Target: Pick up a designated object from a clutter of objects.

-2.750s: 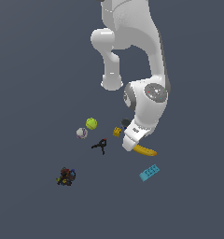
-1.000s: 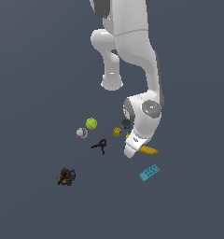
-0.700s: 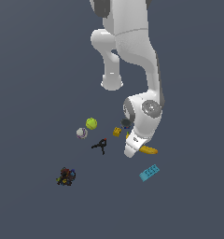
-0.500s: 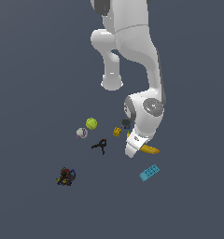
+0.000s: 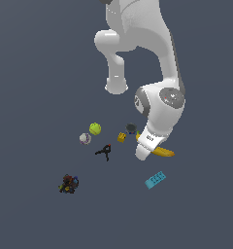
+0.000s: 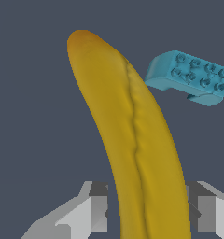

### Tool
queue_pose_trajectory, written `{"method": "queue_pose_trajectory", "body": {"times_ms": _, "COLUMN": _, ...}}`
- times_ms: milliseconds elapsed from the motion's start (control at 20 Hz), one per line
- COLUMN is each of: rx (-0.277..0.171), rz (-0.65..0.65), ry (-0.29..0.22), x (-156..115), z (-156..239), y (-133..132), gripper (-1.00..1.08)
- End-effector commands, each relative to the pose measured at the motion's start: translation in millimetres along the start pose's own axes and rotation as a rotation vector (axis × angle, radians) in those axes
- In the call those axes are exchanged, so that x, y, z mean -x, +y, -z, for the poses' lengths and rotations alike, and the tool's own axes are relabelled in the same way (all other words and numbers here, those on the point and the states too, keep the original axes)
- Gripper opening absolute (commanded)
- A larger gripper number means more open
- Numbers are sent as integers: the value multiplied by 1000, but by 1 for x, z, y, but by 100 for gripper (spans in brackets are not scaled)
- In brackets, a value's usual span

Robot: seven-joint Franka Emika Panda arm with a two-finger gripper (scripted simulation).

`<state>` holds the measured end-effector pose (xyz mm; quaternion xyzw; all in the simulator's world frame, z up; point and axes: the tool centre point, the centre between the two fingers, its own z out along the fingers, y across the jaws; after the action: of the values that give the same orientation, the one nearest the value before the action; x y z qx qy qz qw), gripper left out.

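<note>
Gripper [image 6: 146, 212] straddles banana [image 6: 132, 135], brick [image 6: 191, 77] near.

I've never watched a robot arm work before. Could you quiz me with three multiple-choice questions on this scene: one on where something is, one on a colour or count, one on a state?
1. Where is the light-blue studded brick in the exterior view?
A. below the banana
B. touching the yellow-green ball
C. on top of the black clamp

2. How many balls lie among the items?
A. none
B. two
C. five

3. How does the gripper stand to the banana?
A. far off to one side
B. one finger on each side of it
C. under it

Answers:
1. A: the brick lies apart, lower in that view than the banana.
2. B: the yellow-green ball and a whitish ball beside it.
3. B: the wrist view shows the banana running between the fingers; whether they press it cannot be told.
</note>
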<state>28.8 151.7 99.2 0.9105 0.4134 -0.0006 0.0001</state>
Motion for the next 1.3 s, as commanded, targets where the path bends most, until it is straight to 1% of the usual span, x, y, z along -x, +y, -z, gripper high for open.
{"method": "queue_pose_trajectory", "body": {"times_ms": 0, "rx": 1, "rz": 0, "ry": 2, "x": -7, "z": 26, "y": 0, "gripper": -100}}
{"method": "queue_pose_trajectory", "body": {"times_ms": 800, "rx": -1, "rz": 1, "ry": 2, "x": -55, "z": 188, "y": 4, "gripper": -100}}
{"method": "queue_pose_trajectory", "body": {"times_ms": 1000, "rx": 0, "rz": 1, "ry": 2, "x": -65, "z": 217, "y": 6, "gripper": -100}}
{"method": "queue_pose_trajectory", "body": {"times_ms": 1250, "rx": 0, "rz": 0, "ry": 2, "x": -74, "z": 242, "y": 8, "gripper": -100}}
